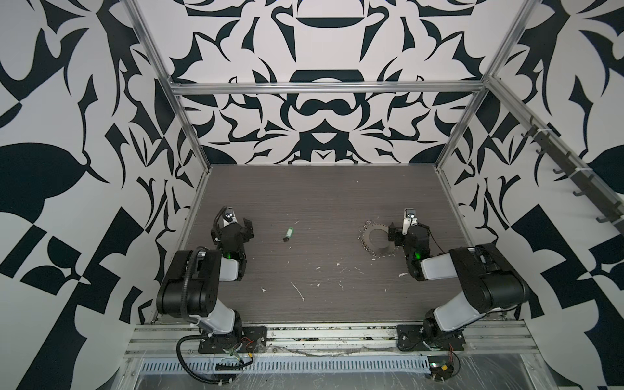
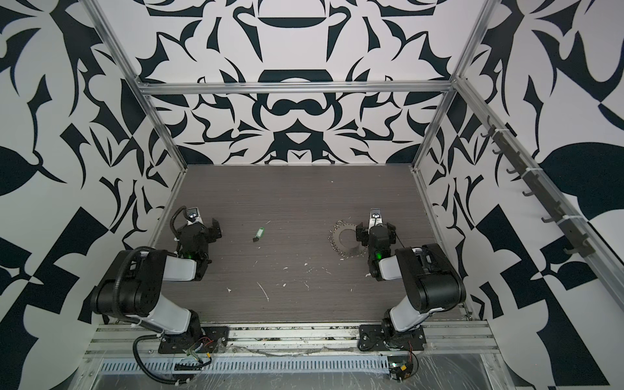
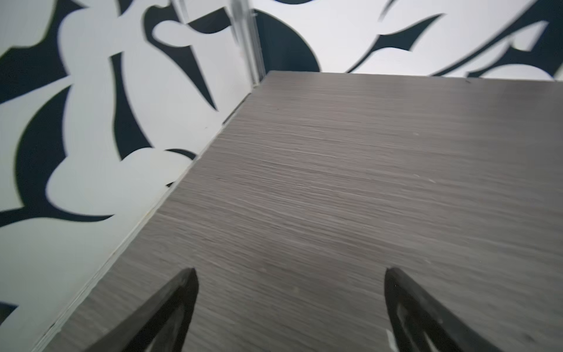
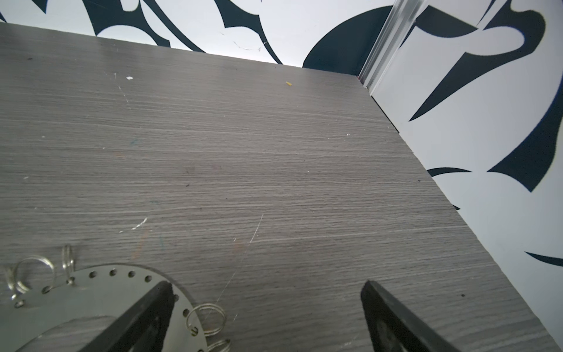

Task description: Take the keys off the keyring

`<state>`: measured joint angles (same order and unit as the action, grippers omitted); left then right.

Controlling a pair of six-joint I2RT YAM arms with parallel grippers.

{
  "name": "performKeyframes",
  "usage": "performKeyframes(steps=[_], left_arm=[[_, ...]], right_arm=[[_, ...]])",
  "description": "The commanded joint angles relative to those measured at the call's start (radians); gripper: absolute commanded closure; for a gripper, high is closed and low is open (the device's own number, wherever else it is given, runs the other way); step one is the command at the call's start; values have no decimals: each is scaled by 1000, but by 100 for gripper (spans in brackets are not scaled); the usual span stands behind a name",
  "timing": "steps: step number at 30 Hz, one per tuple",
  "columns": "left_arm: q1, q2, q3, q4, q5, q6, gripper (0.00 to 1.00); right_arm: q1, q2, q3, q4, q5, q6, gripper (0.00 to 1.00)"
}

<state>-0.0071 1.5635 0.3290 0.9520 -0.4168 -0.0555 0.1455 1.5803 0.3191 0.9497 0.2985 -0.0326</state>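
You look down on a grey wood-grain tabletop [image 1: 320, 196], flecked with white scuffs, boxed in by white walls [image 1: 320, 128] printed with bold black shapes. Aluminium framing [image 1: 324, 88] edges the corners, and a hook rail [image 1: 557, 162] lines the right-hand wall.

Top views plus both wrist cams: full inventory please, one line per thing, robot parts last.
key: one, dark with a green tag, on the table left of centre, apart from the keyring.
keyring: one, silvery flat ring, on the table right of centre.
small loops: several, silvery, along the keyring's rim.
white flecks: many, scattered over the near half of the table.
table: one, grey wood grain.
hook rail: one, dark, on the right wall.
left gripper: one, black, open and empty, over bare table.
right gripper: one, black, open and empty, one finger over the keyring's rim.
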Motion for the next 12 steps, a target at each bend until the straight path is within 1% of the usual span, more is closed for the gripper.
performKeyframes(steps=[1, 2, 3, 5, 6, 7, 8, 10, 12], left_arm=[[13, 3, 32, -3, 39, -65, 1], [13, 33, 6, 114, 31, -40, 1], [13, 14, 1, 100, 35, -48, 1], [13, -18, 38, -36, 39, -74, 1], [13, -8, 31, -8, 41, -69, 1], [13, 10, 20, 45, 35, -61, 1], [13, 19, 14, 78, 30, -47, 1], [13, -2, 25, 20, 38, -63, 1], [12, 0, 20, 27, 35, -63, 1]], right_arm=[[0, -19, 17, 17, -2, 10, 0], [0, -19, 17, 18, -1, 9, 0], [-1, -17, 17, 19, -1, 11, 0], [-4, -14, 15, 27, -16, 18, 0], [-13, -14, 20, 15, -74, 8, 0], [-28, -15, 33, -8, -95, 12, 0], [-45, -21, 40, -34, -143, 25, 0], [-47, -22, 33, -25, -142, 21, 0], [-47, -22, 27, -15, -136, 21, 0]])
